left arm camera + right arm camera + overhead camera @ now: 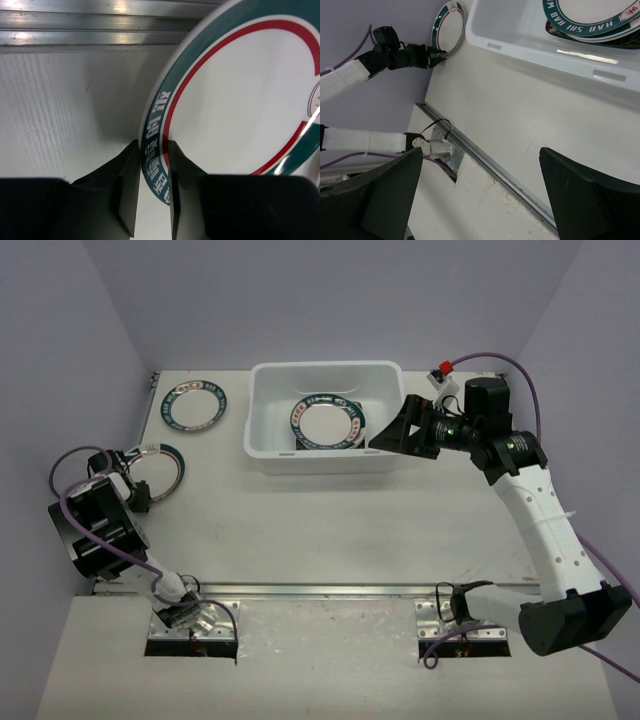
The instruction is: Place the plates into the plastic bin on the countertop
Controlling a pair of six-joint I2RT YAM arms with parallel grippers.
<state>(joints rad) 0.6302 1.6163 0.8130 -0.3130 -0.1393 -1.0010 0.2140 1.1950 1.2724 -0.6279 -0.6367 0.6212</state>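
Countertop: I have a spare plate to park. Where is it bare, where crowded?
Bare: the wide stretch between the plastic bin and the metal rail. Crowded: the left side, with the far plate and the near-left plate pinched in the left tool; also the bin's right end, where the open right tool hangs.

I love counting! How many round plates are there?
At least 4 round plates: two in the plastic bin, maybe hiding more; one far left on the countertop; one in the left gripper.

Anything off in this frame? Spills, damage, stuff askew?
Nothing spilled or broken. Only oddity: the plates in the plastic bin lie in a loose, offset stack, round ones over a dark one, not flush.
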